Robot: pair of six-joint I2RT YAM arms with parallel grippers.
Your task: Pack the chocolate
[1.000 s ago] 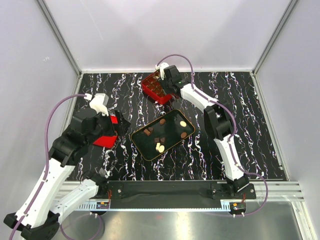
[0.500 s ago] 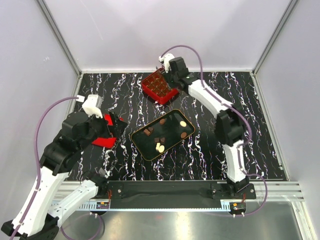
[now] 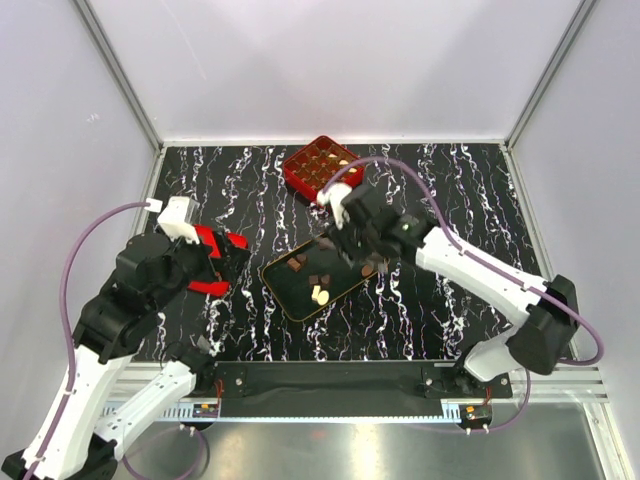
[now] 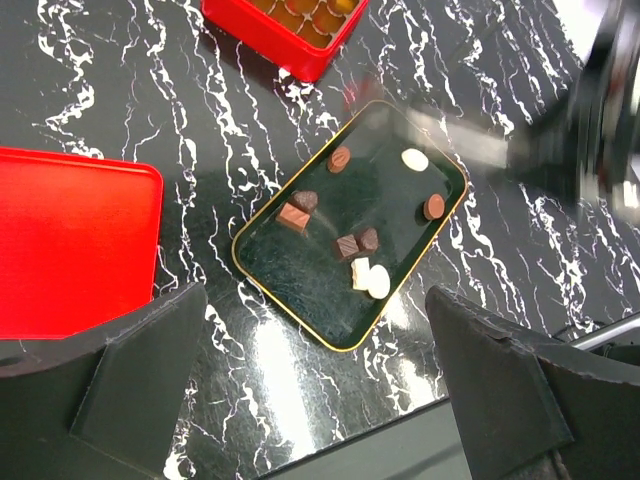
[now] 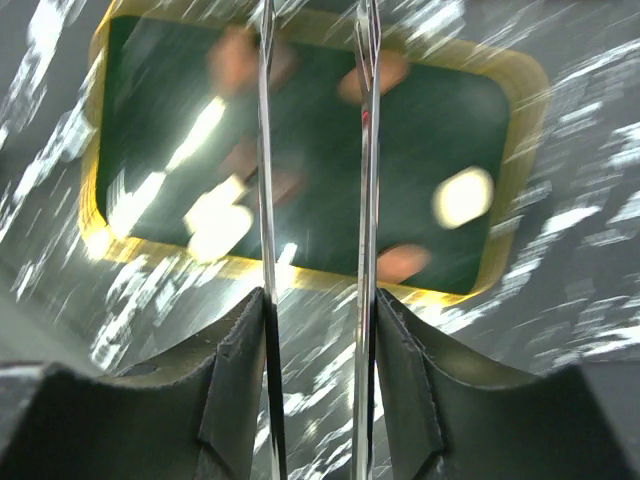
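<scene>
Several small chocolates, brown [image 4: 340,158] and cream-white [image 4: 379,282], lie in the black gold-rimmed tray [image 3: 285,292], which also shows in the left wrist view [image 4: 300,300]. The right wrist view shows them blurred, among them a white one [image 5: 462,196]. My right gripper [image 3: 352,240] hovers over the tray's far right part. Its fingers [image 5: 315,300] are shut on thin metal tongs [image 5: 365,150], whose two blades stand apart with nothing between them. My left gripper [image 3: 225,255] is wide open and empty [image 4: 310,390], above the table left of the tray.
A red gridded box [image 3: 322,168] with chocolates in some cells stands at the back, also in the left wrist view [image 4: 290,25]. A flat red lid [image 4: 75,240] lies left of the tray, under my left gripper [image 3: 205,270]. White walls surround the marbled table.
My right arm has swung from the red box at the back up and over the tray. My left arm has drawn back a little to the left.
</scene>
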